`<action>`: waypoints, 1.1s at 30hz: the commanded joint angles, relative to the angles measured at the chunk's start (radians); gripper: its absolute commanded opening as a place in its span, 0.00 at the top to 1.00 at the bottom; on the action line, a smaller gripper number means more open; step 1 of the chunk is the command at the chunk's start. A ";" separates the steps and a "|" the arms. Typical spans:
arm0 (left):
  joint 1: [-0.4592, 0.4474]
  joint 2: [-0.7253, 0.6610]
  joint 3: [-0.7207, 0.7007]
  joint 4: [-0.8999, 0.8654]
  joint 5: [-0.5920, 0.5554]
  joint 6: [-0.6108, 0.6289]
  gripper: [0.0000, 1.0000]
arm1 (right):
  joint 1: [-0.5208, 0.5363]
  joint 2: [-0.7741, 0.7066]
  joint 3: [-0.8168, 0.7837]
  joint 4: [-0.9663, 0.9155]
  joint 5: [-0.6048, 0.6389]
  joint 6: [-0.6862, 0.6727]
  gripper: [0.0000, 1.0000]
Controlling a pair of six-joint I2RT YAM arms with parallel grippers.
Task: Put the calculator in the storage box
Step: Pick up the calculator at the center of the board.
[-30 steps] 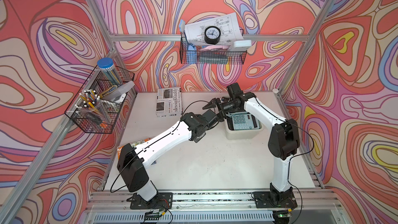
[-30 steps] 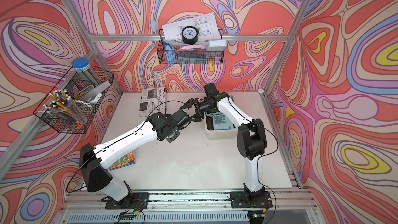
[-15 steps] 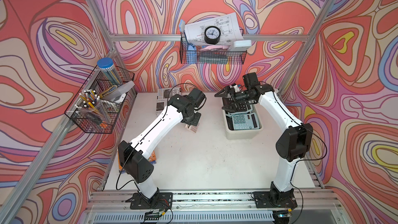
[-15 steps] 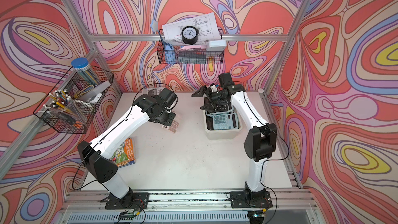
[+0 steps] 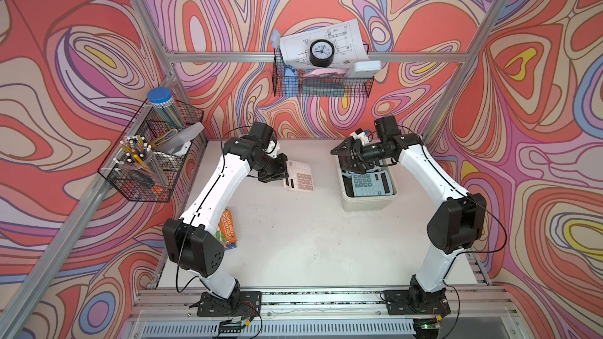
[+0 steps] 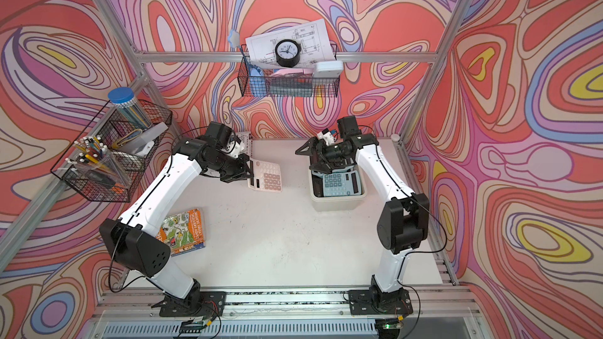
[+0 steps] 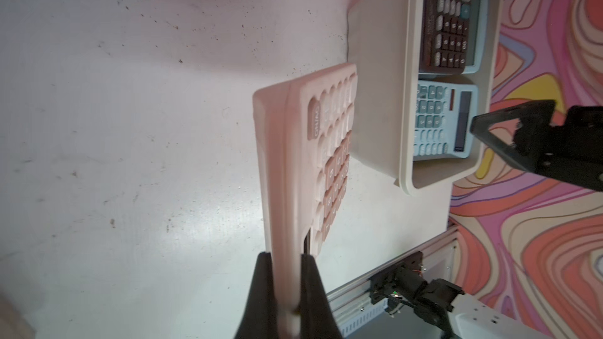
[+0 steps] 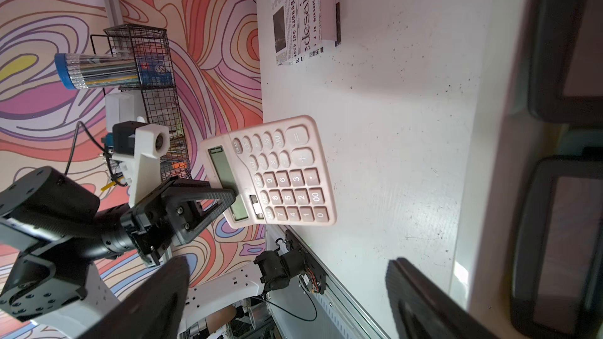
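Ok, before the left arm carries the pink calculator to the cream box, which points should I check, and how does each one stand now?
1. Grip: the left fingers are shut on one end of the pink calculator. Ok.
2. Lift: the calculator is held tilted, off the table. Ok.
3. Way over the storage box: the right fingers hang above its far end. Not ok.
4. Right fingers empty: they are open and hold nothing. Ok.
5. Room inside: a blue calculator and a dark calculator already lie there. Whether there is free space, cannot tell.
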 commanded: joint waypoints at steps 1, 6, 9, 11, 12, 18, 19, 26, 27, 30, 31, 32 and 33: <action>0.055 -0.070 -0.092 0.194 0.250 -0.120 1.00 | -0.004 -0.048 -0.067 0.058 -0.048 -0.044 0.05; 0.080 -0.091 -0.167 0.306 0.369 -0.182 1.00 | -0.004 -0.079 -0.143 0.120 -0.115 -0.024 0.08; 0.083 -0.087 -0.190 0.350 0.442 -0.204 1.00 | -0.004 -0.071 -0.167 0.137 -0.166 -0.014 0.12; 0.083 -0.088 -0.211 0.390 0.484 -0.225 1.00 | -0.004 -0.070 -0.179 0.152 -0.195 -0.004 0.16; 0.083 -0.091 -0.222 0.409 0.503 -0.235 1.00 | -0.004 -0.070 -0.187 0.169 -0.214 0.008 0.17; 0.083 -0.099 -0.304 0.553 0.590 -0.335 1.00 | -0.004 -0.075 -0.228 0.254 -0.267 0.077 0.34; 0.083 -0.103 -0.316 0.573 0.599 -0.347 1.00 | -0.005 -0.075 -0.232 0.261 -0.271 0.082 0.37; 0.083 -0.110 -0.375 0.662 0.639 -0.407 1.00 | -0.004 -0.080 -0.248 0.284 -0.283 0.102 0.45; 0.083 -0.112 -0.384 0.679 0.647 -0.418 1.00 | -0.004 -0.080 -0.251 0.283 -0.283 0.101 0.45; 0.083 -0.115 -0.403 0.712 0.661 -0.442 1.00 | -0.004 -0.083 -0.256 0.283 -0.281 0.101 0.45; 0.083 -0.117 -0.409 0.722 0.664 -0.448 1.00 | -0.004 -0.082 -0.256 0.282 -0.280 0.101 0.45; 0.083 -0.118 -0.416 0.733 0.669 -0.458 1.00 | -0.004 -0.080 -0.254 0.282 -0.280 0.101 0.45; 0.083 -0.119 -0.424 0.747 0.673 -0.467 1.00 | -0.004 -0.080 -0.254 0.282 -0.280 0.101 0.45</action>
